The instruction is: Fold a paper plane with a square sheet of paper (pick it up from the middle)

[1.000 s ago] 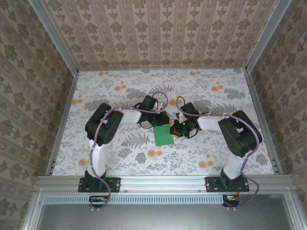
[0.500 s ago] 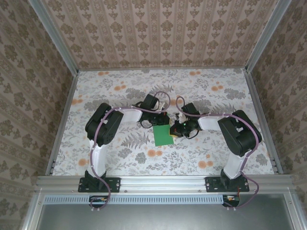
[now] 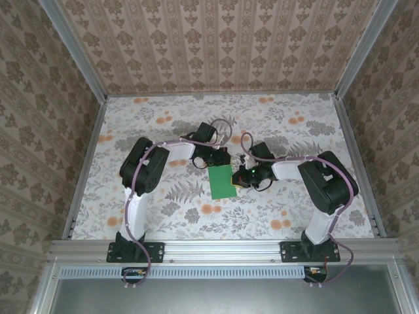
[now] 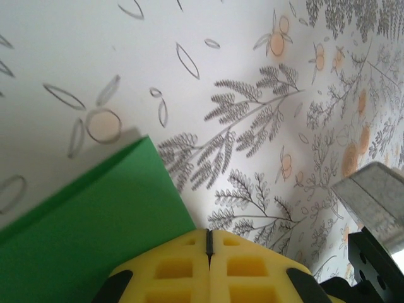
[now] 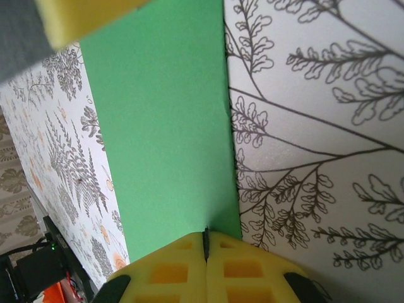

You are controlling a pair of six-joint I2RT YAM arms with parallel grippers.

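The green sheet of paper lies flat on the flowered table, between the two arms, and looks a little longer than wide. My left gripper is shut at the paper's far edge; in the left wrist view its yellow fingertips meet by the corner of the paper. My right gripper is shut at the paper's right side, its tips resting just inside the right edge of the paper. Neither pair of jaws has anything between them.
Patterned walls with metal rails close in the table on three sides. In the right wrist view the left gripper's yellow finger shows at the paper's far end. The arm bases stand at the near edge.
The left wrist has shifted a little to the right and away from the bases. The paper and the right gripper have stayed about where they were.
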